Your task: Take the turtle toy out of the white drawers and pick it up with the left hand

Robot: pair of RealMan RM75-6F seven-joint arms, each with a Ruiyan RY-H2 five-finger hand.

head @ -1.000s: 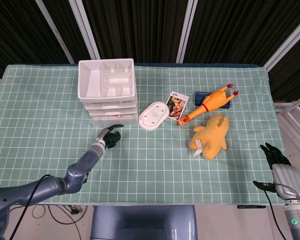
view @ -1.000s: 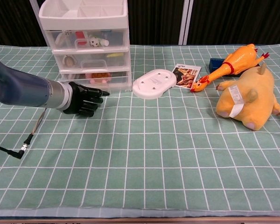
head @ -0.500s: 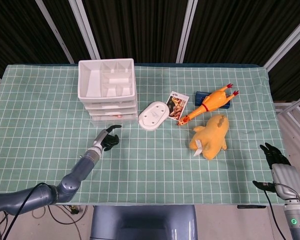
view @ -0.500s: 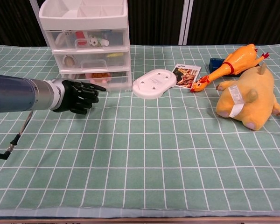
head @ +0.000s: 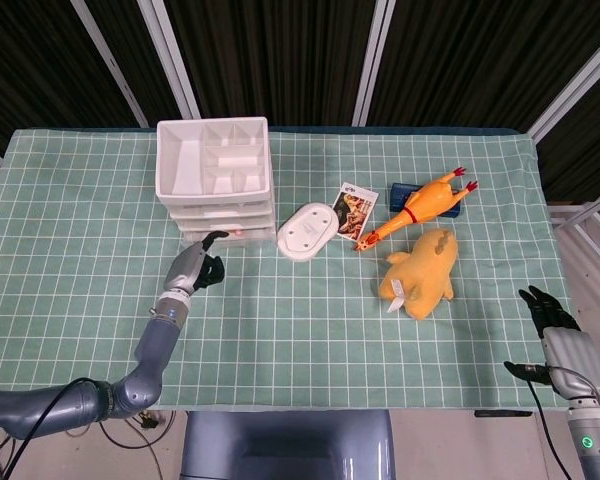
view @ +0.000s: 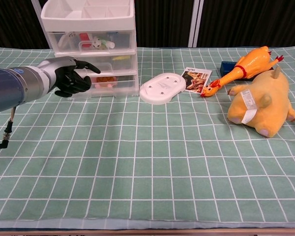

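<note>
One white plastic chest of drawers [view: 91, 46] stands at the far left of the green checked tablecloth [view: 152, 162], directly behind the left hand [view: 69, 76]. It has an open tray on top, split into compartments, and three clear-fronted drawers below, the bottom one slightly pulled out. The top drawer holds several small toys, the middle one a few small things too blurred to name, and the bottom one an orange-pink toy [view: 104, 80] just beyond the fingertips; I cannot tell for sure that this is the turtle toy.

Compared with a second ago, the left hand has risen from the cloth and moved back toward the chest. It now hangs in front of the lower drawers with one finger stretched toward the drawer front and the others curled in, holding nothing; the frames do not show whether the fingertip touches the drawer. The right hand [head: 552, 312] has not moved: it sits at the near right edge, off the cloth, fingers loosely apart and empty.

Counted, well to the right of the left hand: one yellow plush pig-like toy [view: 258, 105], one orange rubber chicken [view: 241, 66] lying just behind it, one white oval plastic dish [view: 162, 87] turned upside down, one small printed card [view: 195, 78] beside that dish, and one dark blue flat box [view: 227, 65] partly hidden by the chicken.
</note>
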